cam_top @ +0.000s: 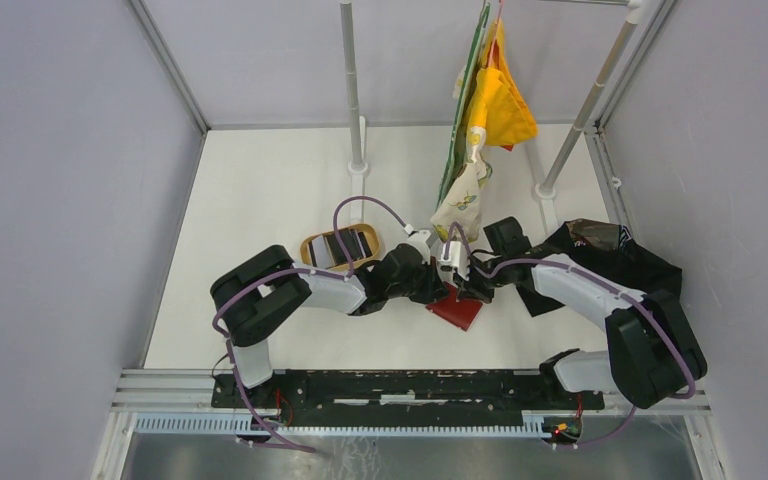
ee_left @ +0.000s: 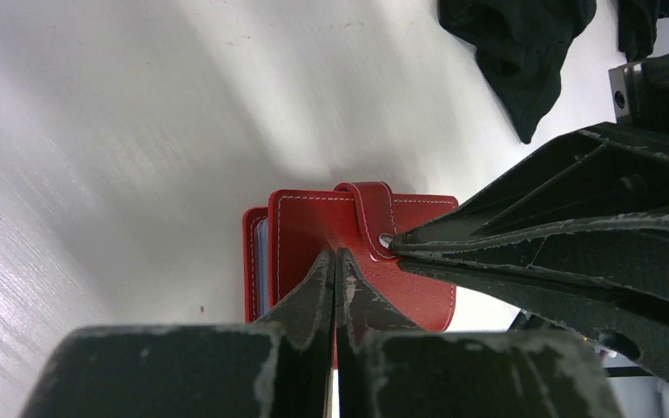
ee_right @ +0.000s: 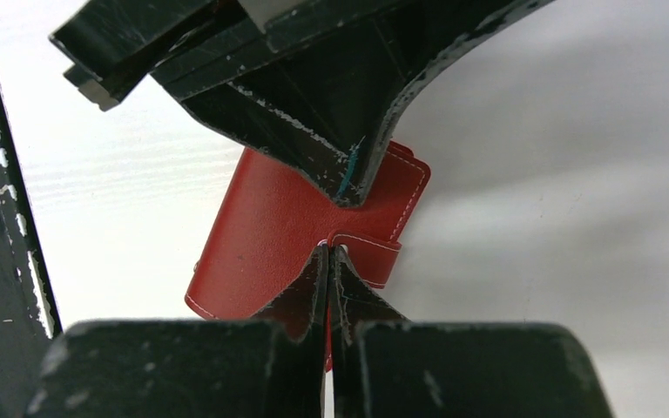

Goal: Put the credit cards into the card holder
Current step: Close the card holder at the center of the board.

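Well, from the top camera I see the small red leather-like folding wallet [cam_top: 457, 312] lying closed on the white table [cam_top: 260, 190], where my two arms meet. The grey and dark plastic cards [cam_top: 348, 245] sit in the tan oval tray [cam_top: 306, 250], beyond it to the left. On the left wrist camera, my left fingers [ee_left: 309, 296] are pressed together, tips touching the wallet's cover beside the snap tab [ee_left: 370, 209]. On the right wrist camera, my right fingers [ee_right: 300, 300] are pressed together too, tips at the tab. I can't tell whether either pair nips any leather.
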Tool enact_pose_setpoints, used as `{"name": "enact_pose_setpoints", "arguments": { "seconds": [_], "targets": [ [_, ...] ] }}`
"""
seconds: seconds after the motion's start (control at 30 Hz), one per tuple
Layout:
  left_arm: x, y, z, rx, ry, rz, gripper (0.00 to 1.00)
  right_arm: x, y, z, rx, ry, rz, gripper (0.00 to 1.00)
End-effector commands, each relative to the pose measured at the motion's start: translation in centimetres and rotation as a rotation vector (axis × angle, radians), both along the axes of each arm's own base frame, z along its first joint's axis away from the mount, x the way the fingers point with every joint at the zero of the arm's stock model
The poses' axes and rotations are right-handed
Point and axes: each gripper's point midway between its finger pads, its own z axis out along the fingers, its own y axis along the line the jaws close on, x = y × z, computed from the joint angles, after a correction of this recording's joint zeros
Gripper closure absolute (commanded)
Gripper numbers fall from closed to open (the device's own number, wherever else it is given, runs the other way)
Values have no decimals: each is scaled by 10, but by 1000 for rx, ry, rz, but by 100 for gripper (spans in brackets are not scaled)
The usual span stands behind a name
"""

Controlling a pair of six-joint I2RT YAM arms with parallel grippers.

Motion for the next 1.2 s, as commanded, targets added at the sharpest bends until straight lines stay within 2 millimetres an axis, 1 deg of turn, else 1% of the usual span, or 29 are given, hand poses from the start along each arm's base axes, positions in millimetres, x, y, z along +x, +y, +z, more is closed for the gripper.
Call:
{"name": "enact_pose_setpoints", "arguments": {
  "seconds": [0.0,0.33,0.6,0.7,0.9,1.17],
  "targets": [
    [-8,11,-17,61,19,11,98,-10,1,-4,-5,10,30,100],
    [-9,9,-15,54,16,6,98,-17,3,-3,-5,2,64,100],
    [-10,8,-15,53,14,2,98,-21,-1,-3,-32,-27,85,100],
    [-10,7,-14,52,12,0,98,-23,-4,-7,-46,-31,90,100],
    [-11,6,-13,51,11,-3,98,-26,-1,-9,-53,-32,102,100],
    [-11,6,-10,46,3,-1,98,-34,-3,-19,-105,-31,140,100]
  ]
}}
